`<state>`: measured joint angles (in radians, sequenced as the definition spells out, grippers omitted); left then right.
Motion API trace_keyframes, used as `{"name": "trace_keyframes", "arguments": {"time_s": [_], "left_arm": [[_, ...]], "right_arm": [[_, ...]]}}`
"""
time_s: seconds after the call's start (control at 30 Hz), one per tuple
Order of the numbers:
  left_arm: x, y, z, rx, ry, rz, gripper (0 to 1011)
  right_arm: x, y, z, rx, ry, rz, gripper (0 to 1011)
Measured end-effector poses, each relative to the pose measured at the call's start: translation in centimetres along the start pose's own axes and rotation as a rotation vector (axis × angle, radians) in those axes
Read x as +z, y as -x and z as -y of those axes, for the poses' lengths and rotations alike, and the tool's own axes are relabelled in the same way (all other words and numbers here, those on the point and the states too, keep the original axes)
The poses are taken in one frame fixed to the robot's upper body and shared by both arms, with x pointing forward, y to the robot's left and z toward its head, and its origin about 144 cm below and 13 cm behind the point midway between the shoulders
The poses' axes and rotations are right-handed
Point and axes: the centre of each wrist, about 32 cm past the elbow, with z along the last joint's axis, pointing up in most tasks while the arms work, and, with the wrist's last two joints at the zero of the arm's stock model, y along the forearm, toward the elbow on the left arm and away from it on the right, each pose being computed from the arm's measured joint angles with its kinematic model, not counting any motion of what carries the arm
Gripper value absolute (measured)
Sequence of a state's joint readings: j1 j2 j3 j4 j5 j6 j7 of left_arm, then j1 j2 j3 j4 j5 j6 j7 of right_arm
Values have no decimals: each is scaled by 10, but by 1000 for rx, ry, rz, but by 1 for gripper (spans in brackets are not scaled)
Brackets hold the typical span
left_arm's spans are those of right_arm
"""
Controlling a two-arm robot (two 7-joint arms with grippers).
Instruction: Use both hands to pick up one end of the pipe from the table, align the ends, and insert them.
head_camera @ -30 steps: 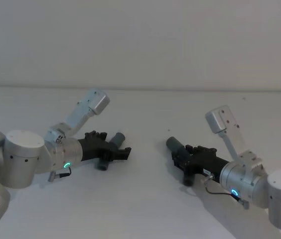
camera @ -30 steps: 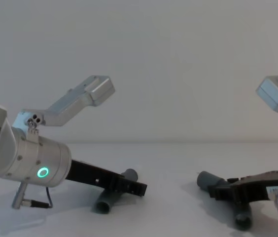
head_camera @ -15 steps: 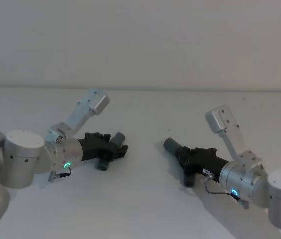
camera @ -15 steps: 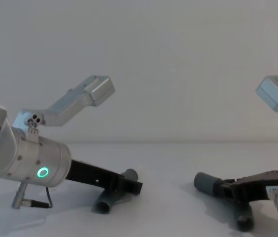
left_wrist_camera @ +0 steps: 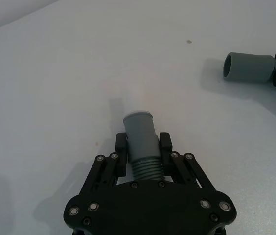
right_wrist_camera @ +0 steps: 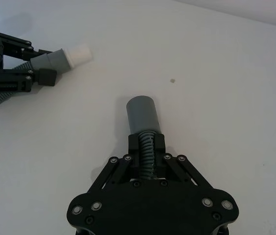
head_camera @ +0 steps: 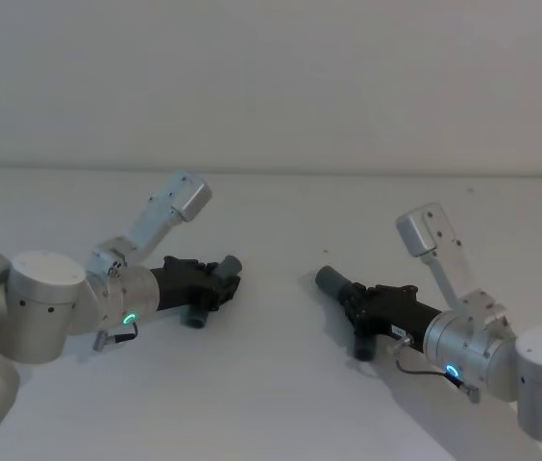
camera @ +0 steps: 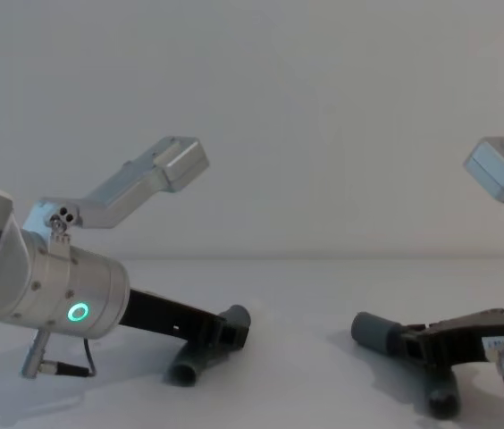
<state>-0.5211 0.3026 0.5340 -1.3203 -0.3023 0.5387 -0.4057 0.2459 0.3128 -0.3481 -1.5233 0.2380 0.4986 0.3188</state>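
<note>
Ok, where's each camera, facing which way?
Head: high, facing down onto plain white table; silver left arm, right arm show.
Chest: low, facing across it; left arm large.
Left wrist: behind left black claw, along its dark-grey plastic pipe piece.
Right wrist: behind right black claw, along the other piece.
Both wrist views show both pieces.

Matt black plastic, fastened with bright metal screws (left_wrist_camera: 204,203), is used for the left gripper (left_wrist_camera: 143,146) and the right gripper (right_wrist_camera: 146,142). The left pipe piece (left_wrist_camera: 139,128) and the right pipe piece (right_wrist_camera: 143,115) are moulded in matt grey plastic, smooth at the collar and ribbed at the neck. The table (left_wrist_camera: 55,73) is finished smooth and matt white.
</note>
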Motion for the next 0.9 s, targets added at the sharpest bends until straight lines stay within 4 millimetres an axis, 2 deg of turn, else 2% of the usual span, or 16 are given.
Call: {"name": "trace_keyframes", "arguments": {"time_s": [0.47,0.9], "left_arm": [[2,-1,-2,0,7,24,372],[18,-6,-13,-48,76,188,371]], "right_arm": [[1,-1,1,0,-18,11,156],[5,-7,8,31,-125,97,156]]}}
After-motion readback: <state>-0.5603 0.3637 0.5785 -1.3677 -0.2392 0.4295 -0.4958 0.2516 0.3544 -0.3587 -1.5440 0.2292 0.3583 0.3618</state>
